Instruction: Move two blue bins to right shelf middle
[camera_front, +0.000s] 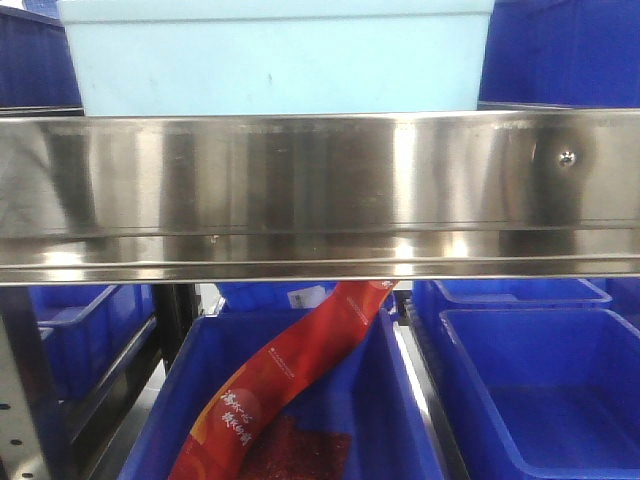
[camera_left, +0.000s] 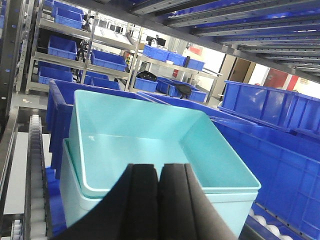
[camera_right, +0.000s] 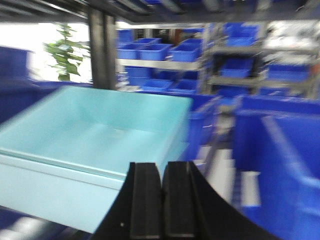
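Left gripper (camera_left: 158, 200) has its two pads pressed together, gripping nothing; right gripper (camera_right: 163, 200) likewise. Just beyond each sit two pale blue bins (camera_left: 150, 145), nested one inside the other, on a roller shelf among dark blue crates (camera_left: 280, 150). From the front, one bin (camera_front: 275, 55) rests above a steel rail (camera_front: 320, 190); below it, two crates flank a red packet (camera_front: 290, 370).

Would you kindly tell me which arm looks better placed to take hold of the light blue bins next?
Probably left. The left gripper sits centred at the near rim of the nested light blue bins, jaws together. The right gripper faces their corner, off to one side, in a blurred view.
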